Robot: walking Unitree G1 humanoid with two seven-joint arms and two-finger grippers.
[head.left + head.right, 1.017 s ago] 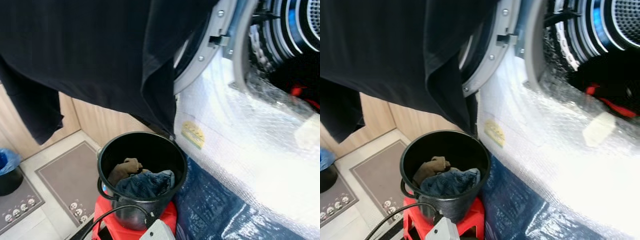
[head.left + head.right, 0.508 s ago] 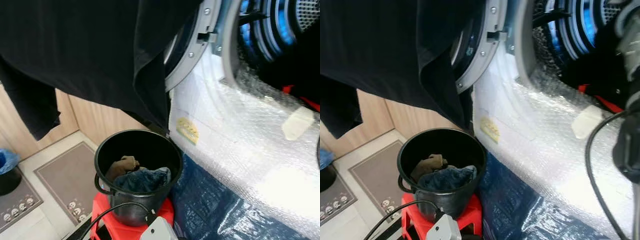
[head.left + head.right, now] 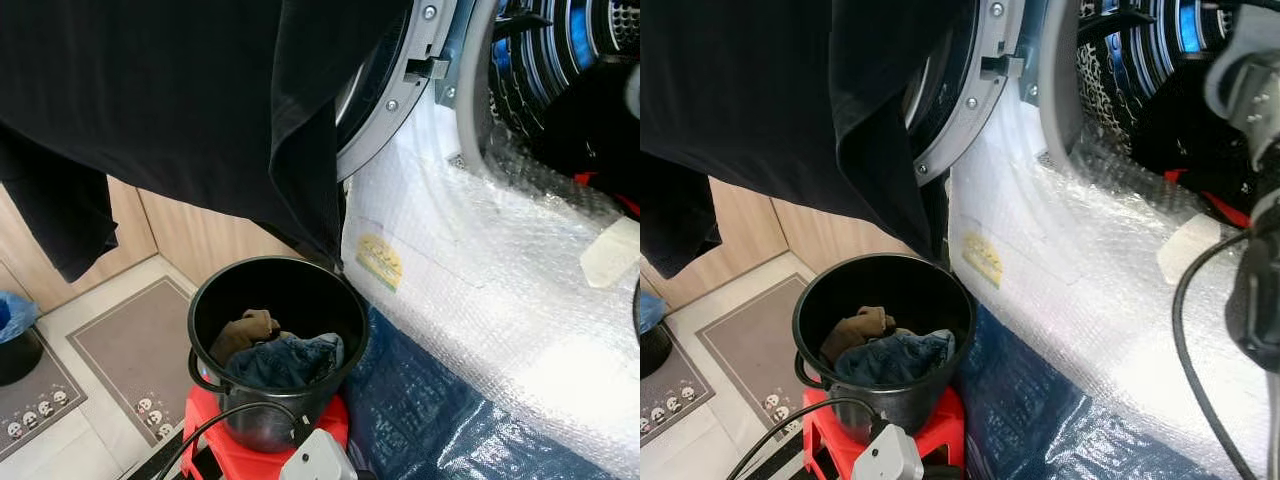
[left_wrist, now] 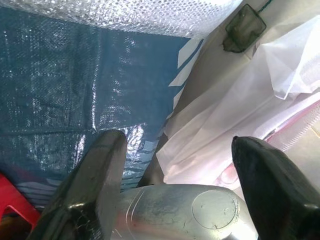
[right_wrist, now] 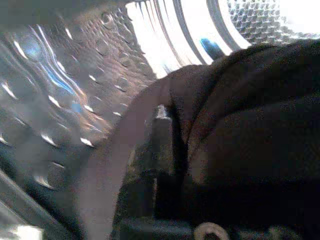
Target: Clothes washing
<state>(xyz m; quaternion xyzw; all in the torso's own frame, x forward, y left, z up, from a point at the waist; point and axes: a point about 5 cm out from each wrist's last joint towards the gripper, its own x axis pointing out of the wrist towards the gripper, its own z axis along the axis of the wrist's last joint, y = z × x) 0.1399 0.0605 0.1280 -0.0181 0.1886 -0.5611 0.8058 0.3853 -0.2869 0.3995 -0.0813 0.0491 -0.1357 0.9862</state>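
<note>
A large black garment (image 3: 180, 100) hangs over the open washer door (image 3: 400, 80) at the top left. Below it a black bucket (image 3: 300, 290) stands on a red stool (image 3: 215, 440), holding blue jeans (image 3: 285, 360) and a brown cloth (image 3: 240, 332). The steel drum (image 3: 560, 50) at the upper right has dark clothes (image 3: 600, 120) in it. My right arm (image 3: 1245, 80) reaches into the drum; in its wrist view the right gripper (image 5: 162, 150) lies against dark cloth (image 5: 250, 125) beside the drum wall (image 5: 75, 75). My left gripper (image 4: 177, 140) hangs low and open over the blue tarp (image 4: 60, 75).
Bubble wrap (image 3: 500, 270) covers the washer's front, with blue tarp (image 3: 430, 410) below it. A white part of my left arm with a black cable is in front of the stool. Grey mats (image 3: 130, 350) and a dark bin with a blue bag (image 3: 15, 340) are on the floor at left, before wooden cabinets (image 3: 200, 240).
My right arm has come into view at the right edge and gone down into the drum. The view has shifted slightly; the bucket and the hanging garment have stayed put.
</note>
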